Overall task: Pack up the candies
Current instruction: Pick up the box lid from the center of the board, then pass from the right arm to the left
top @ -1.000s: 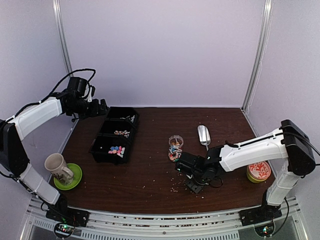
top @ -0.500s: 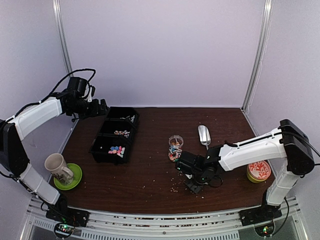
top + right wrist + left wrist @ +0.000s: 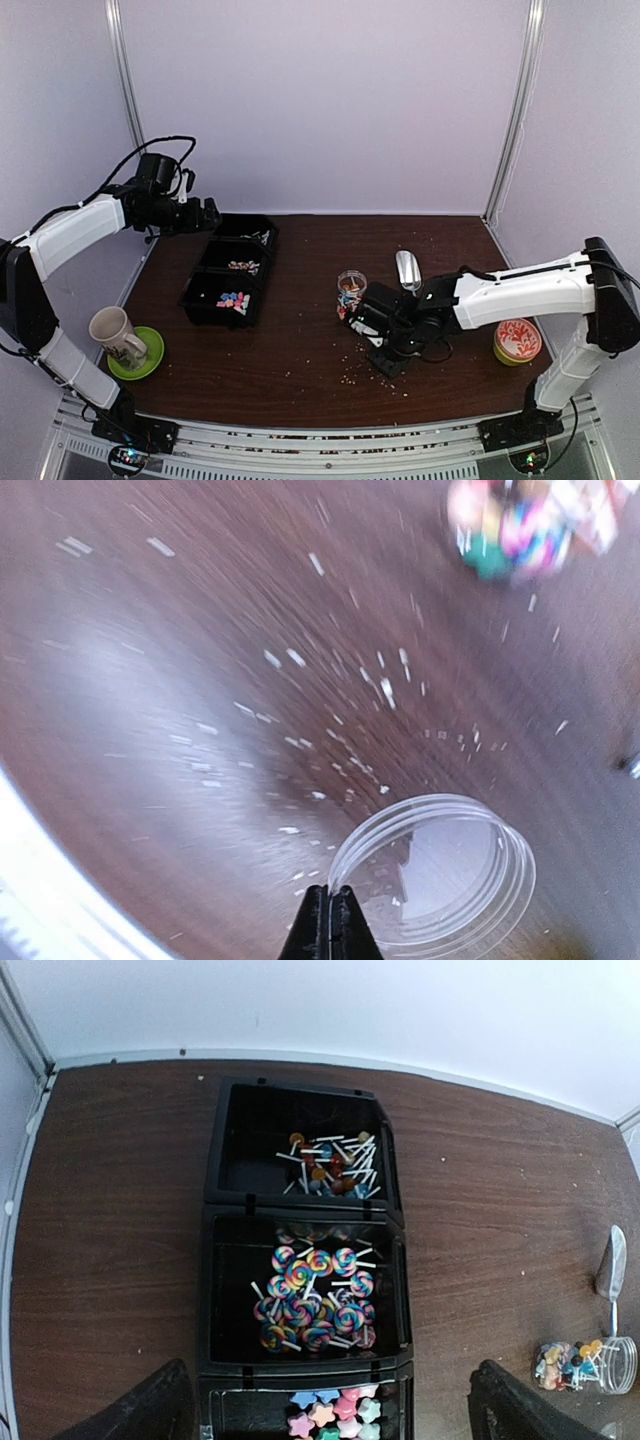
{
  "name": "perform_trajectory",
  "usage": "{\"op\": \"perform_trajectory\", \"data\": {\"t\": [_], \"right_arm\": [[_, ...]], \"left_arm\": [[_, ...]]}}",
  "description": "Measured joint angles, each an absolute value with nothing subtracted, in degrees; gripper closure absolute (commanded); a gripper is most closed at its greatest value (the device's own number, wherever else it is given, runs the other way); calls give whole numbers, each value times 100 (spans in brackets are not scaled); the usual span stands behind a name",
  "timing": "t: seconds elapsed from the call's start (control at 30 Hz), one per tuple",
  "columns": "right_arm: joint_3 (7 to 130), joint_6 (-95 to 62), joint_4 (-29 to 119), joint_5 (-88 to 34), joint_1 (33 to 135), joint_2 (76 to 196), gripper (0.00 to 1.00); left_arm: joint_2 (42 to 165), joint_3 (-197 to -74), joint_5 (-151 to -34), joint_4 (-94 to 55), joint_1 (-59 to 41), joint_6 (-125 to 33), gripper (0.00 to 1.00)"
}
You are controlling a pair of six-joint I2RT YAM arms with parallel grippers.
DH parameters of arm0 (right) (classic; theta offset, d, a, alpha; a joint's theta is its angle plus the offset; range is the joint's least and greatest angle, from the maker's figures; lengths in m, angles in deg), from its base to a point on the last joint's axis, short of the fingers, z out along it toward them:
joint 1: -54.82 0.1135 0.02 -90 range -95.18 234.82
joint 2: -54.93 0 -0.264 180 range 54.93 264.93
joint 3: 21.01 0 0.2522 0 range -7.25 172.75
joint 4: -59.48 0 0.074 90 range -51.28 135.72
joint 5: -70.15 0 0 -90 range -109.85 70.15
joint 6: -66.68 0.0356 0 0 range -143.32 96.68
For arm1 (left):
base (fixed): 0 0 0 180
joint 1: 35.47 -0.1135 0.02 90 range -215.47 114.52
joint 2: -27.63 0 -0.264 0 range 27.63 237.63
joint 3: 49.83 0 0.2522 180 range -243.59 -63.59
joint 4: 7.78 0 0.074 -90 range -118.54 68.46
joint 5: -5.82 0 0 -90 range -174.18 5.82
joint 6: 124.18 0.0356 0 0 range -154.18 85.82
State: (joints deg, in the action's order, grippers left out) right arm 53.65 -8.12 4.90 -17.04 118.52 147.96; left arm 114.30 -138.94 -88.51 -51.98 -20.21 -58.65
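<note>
Clear plastic is what's being pinched here: the right gripper [image 3: 328,908] is seen clamped tight on the rim of a see-through round lid [image 3: 450,870], held low over the brown table [image 3: 150,680], where pale crumbs [image 3: 300,740] are scattered. That view is badly blurred, so not much more can be said about the grip.

Just beyond, a small jar [image 3: 350,285] is found near the middle of the table with a mixed handful of candies [image 3: 562,1360] in it. From the left wrist view it looks tipped on its side, but it's standing upright; whether a few sweets are lying outside it can't be settled. A metal scoop [image 3: 406,268] is laid just beside it, handle toward the arms.

Further left, the black tray [image 3: 300,1212] is loaded in all three compartments: small stick lollipops [image 3: 335,1165] at the far end, swirl lollipops [image 3: 315,1300] in the middle, star pieces [image 3: 345,1405] at the near end. The left gripper [image 3: 325,1415] is held spread wide above that near end, with nothing in it.

Progress, as a guess: nearly done. The jar is well filled, the rest is left in the tray, and the lid isn't on yet.

No common heading is shown by the lollipop sticks, since they're jumbled every which way. The tray's long axis is laid near-left to far-right in the top view.
</note>
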Motion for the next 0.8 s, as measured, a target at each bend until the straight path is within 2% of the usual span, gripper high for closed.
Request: {"op": "perform_trajectory", "data": {"t": [0.27, 0.6, 0.8], "right_arm": [[5848, -1295, 396, -2526, 11800, 13673, 100], [5903, -1728, 837, -4107, 11765, 12740, 100], [5903, -1822, 1345, -5125, 11738, 12569, 100]], "left_arm": [[11037, -13886, -9144, -4918, -1225, -4780, 2], [9800, -13232, -10613, -4194, -406, -3030, 2], [9275, -12729, -11570, -4004, 126, -1777, 7]]}}
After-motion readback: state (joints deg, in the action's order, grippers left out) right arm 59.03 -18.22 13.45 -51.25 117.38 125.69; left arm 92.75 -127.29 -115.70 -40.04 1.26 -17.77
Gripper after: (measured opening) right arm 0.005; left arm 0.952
